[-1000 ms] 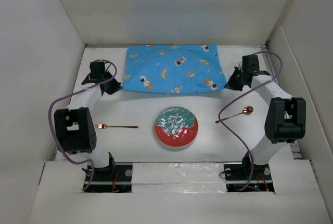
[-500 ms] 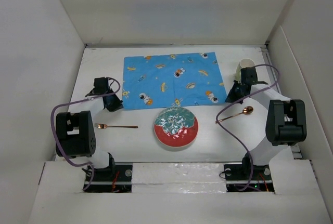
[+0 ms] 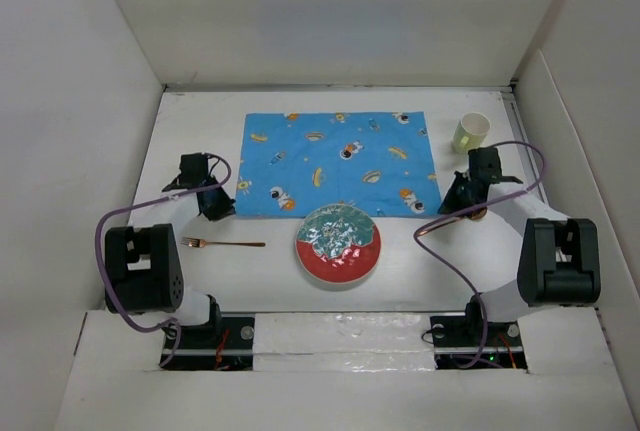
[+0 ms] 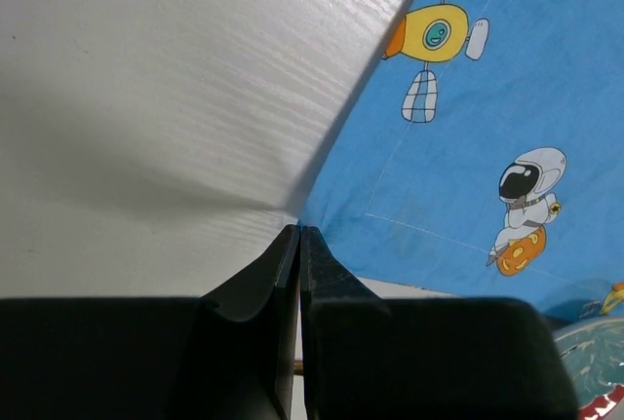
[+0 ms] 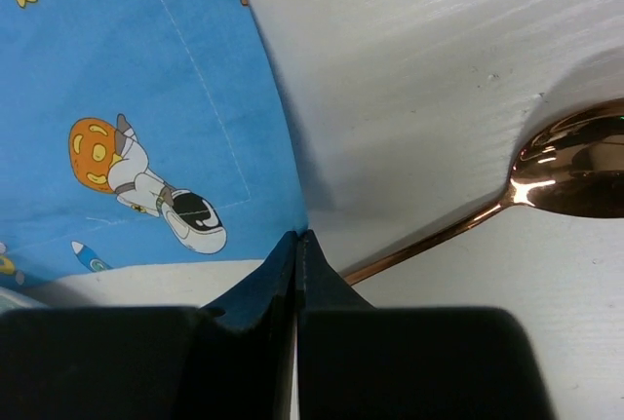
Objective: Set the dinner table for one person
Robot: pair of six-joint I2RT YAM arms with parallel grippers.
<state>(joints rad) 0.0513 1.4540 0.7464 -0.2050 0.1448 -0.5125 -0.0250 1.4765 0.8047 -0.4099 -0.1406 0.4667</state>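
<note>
step: laying the mat [image 3: 340,156] flat on the dinner table [image 3: 195,126], mid-upper frame
left gripper [image 3: 222,209]: fingers pinched tight on mat's lower-left corner, corner slightly raised
right gripper [image 3: 452,203]: fingers pinched tight on mat's lower-right corner
plate [image 3: 338,244]: centre frame, at mat's lower edge, not yet on it
fork [image 3: 225,243]: left of plate, off mat
spoon [image 3: 472,215]: right, just beside right gripper
cup [image 3: 470,132]: upper right, off mat
next: likely release both corners, lift clear, then plate onto mat; watch spoon near right fingers
</note>
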